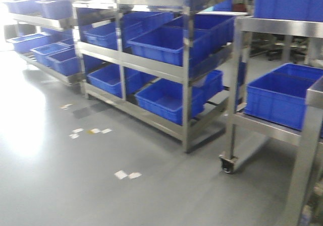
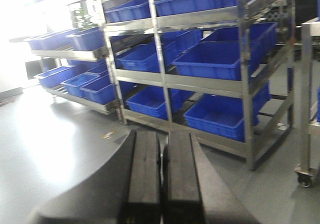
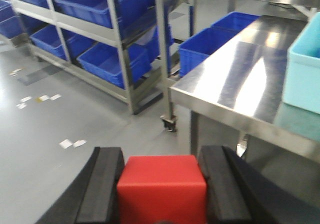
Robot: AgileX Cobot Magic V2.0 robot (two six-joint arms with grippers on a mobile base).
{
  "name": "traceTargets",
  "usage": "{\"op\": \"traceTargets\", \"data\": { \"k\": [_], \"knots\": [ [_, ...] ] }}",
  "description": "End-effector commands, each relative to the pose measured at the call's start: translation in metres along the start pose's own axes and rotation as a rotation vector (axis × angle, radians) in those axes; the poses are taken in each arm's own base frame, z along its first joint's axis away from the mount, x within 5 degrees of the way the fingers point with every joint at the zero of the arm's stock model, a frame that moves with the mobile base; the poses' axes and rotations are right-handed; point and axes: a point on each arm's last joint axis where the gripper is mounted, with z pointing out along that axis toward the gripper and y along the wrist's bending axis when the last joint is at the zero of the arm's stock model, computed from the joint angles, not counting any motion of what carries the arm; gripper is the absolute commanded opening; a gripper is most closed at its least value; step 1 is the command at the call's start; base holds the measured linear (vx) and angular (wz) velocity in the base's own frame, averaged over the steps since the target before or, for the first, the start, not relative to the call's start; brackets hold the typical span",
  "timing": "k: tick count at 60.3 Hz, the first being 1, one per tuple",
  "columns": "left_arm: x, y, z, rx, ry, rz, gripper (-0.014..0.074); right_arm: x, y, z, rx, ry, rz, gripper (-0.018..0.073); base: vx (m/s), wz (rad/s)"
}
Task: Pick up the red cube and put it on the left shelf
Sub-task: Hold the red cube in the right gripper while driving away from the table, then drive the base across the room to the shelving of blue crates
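Writing on the pale scraps (image 1: 90, 131) on the grey floor (image 1: 75, 185) is too blurred to read. Two of these scraps (image 1: 127, 175) lie side by side nearer the camera.

One red cube (image 3: 162, 189) sits clamped in the right pincer (image 3: 161, 164), a black pad (image 3: 102, 184) pressed against each side. Its faces are plain, matte and evenly red, with crisp edges. It hangs above the floor, just beside the steel worktop (image 3: 225, 84) and well apart from the left shelf (image 1: 151, 67). One pale teal bin (image 3: 305, 69) stands on that worktop.

The shelf's lowest tier shows two dark-blue crates (image 1: 166, 102) at its front rail, and the tier above shows two more.

The left pincer (image 2: 163, 134) is narrow, with its two pads (image 2: 145, 169) nearly touching and nothing between them.
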Motion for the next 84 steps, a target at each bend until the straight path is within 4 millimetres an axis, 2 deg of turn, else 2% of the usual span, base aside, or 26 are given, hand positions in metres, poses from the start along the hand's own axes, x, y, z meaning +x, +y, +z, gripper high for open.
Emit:
{"op": "traceTargets", "data": {
  "k": [1,84],
  "knots": [
    [-0.0005,0.0001,0.0009,-0.005,-0.064,-0.010,0.0106,-0.0160,0.0008,-0.0009,0.000,-0.096,-0.011,0.0057,-0.25,0.46],
    [-0.0005,0.0001,0.0009,-0.005,-0.064,-0.010,0.0106,-0.0160,0.0008,-0.0009,0.000,-0.096,-0.011,0.0057,-0.22,0.47]
  ]
}}
